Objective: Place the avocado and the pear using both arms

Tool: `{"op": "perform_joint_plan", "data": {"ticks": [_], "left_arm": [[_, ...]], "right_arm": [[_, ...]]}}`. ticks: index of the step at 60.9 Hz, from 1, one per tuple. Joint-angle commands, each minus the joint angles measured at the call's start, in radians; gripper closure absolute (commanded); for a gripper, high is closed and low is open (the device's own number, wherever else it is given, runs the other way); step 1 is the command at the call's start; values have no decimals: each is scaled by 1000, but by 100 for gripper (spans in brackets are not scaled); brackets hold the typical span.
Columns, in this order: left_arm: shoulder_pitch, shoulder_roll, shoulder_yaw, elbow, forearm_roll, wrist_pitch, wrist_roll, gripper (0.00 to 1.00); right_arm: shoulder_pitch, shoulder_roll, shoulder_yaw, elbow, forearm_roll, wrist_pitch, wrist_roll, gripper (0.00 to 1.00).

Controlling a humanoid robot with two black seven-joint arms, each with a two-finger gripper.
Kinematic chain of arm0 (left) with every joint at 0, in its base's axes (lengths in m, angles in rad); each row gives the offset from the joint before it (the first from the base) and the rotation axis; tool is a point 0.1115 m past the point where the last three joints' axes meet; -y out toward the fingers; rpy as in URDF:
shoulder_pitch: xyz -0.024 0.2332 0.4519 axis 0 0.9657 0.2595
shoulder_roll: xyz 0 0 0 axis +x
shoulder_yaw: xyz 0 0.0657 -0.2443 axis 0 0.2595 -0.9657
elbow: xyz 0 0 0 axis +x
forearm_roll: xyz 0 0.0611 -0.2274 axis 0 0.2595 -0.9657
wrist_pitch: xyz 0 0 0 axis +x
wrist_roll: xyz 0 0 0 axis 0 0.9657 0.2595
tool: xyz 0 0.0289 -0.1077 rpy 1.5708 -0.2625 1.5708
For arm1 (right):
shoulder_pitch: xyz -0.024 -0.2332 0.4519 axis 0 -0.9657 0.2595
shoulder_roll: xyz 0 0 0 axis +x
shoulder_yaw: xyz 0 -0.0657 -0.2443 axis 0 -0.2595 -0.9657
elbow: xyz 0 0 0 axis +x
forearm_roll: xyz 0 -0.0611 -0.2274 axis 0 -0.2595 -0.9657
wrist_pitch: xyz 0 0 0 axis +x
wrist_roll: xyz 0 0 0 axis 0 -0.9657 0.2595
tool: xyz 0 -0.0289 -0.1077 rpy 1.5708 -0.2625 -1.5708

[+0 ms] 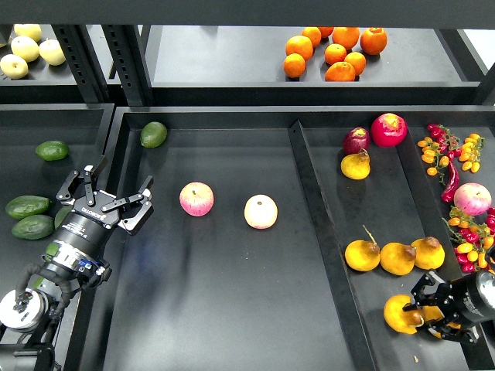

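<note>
Right jaws close around the pear; left jaws gape empty.

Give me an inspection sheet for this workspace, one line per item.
Surface: black tray with a divider; the middle bay holds two apples.
Job's things: avocados lie in the left bay, none held; one pear is in the right gripper, several more sit nearby.
Clutter: cherry tomatoes, chilli, pomegranate.
Grippers: left gripper open and empty; right shut on the pear.
Cables: black cables at the left arm's base.
Surroundings: shelf behind with oranges and pale apples.
</note>
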Motion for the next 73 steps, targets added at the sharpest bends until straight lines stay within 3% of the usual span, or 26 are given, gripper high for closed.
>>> {"op": "perform_joint_plan", "data": {"ticks": [1, 42, 73], "left_arm": [[0, 0, -1, 0, -1, 0, 0, 1], [6, 0, -1, -2, -3, 0, -2, 1], [6, 0, -1, -2, -4, 0, -2, 1]], "right_arm": [[-8, 23, 2, -25, -15, 0, 0, 81], [-14, 125, 17, -129, -22, 0, 0, 75], [-25, 132, 31, -137, -38, 0, 0, 57]]}}
